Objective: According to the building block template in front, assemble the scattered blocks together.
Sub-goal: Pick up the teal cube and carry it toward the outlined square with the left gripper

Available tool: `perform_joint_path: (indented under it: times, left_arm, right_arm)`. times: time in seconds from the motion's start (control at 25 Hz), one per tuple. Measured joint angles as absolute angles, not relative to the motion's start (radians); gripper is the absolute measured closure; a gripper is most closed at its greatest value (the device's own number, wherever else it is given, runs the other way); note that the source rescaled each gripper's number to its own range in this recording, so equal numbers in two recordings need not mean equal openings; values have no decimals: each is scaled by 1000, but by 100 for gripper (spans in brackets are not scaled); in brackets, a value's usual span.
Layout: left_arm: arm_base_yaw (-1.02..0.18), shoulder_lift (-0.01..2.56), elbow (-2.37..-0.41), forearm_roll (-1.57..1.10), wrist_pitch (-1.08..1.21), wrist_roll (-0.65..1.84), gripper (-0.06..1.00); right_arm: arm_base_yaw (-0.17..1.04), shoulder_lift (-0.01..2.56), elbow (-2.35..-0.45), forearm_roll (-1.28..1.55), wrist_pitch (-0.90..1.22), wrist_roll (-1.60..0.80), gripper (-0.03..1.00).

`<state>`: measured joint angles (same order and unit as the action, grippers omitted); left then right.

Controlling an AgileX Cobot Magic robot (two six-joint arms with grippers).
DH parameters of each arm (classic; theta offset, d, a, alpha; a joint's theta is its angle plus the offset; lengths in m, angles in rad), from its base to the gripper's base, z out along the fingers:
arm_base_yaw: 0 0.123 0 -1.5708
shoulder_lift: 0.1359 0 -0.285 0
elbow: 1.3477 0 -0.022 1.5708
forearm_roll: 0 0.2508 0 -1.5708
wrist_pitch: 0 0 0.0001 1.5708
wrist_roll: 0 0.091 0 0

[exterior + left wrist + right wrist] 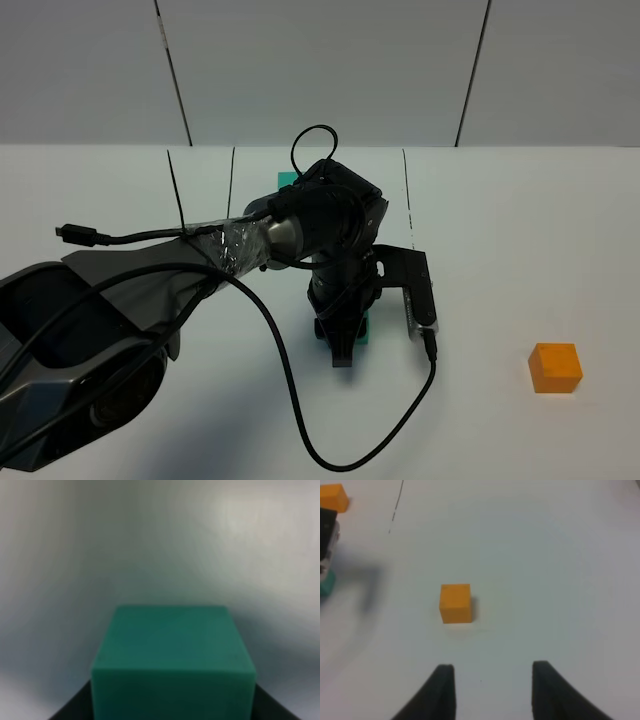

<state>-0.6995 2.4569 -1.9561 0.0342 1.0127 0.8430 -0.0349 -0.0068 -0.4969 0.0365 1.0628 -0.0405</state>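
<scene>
My left gripper (343,345) reaches to the table's middle and is shut on the teal cube (366,328), low over the table. The teal cube (172,660) fills the left wrist view between the dark fingers (70,711). The orange cube (555,367) sits alone at the right front. In the right wrist view it (455,603) lies ahead of my open, empty right gripper (492,690). The template shows only a teal corner (288,180) behind the left arm, and its orange end (332,497) shows in the right wrist view.
The left arm's black cable (300,420) loops over the table in front of the gripper. Thin dark lines (405,200) cross the white table (520,250). A grey panelled wall stands behind it. The right arm is out of the exterior view.
</scene>
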Motion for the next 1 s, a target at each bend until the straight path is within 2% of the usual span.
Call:
perform_joint_path:
  times: [0.24,0.28,0.36,0.48,0.56,0.6,0.64,0.72,1.0]
  left_arm:
    - [-699,2457,-1956,34,1017,843,94]
    - [-699,2458,-1957,34,1021,843,91]
    - [-699,2458,-1958,38,1018,841,76]
    - [-699,2458,-1960,39,1030,829,37]
    - [-699,2458,-1963,41,1045,811,15]
    - [-699,2458,-1963,43,1052,799,6]
    - [-699,2458,-1963,52,1056,784,0]
    - [-699,2458,-1963,69,1065,744,-5]
    - [-707,2439,-1951,136,1124,632,-6]
  right_arm:
    - [-35,-7,-497,37,1063,-41,97]
    - [-35,-7,-497,37,1063,-41,97]
    - [-35,-7,-497,37,1063,-41,97]
    - [-35,-7,-497,37,1063,-41,97]
    - [-35,-7,-497,37,1063,-41,97]
    - [-35,-7,-497,37,1063,-41,97]
    - [-35,-7,-497,37,1063,-41,97]
    - [-35,-7,-497,37,1063,-41,97]
    - [-35,-7,-497,37,1063,-41,97]
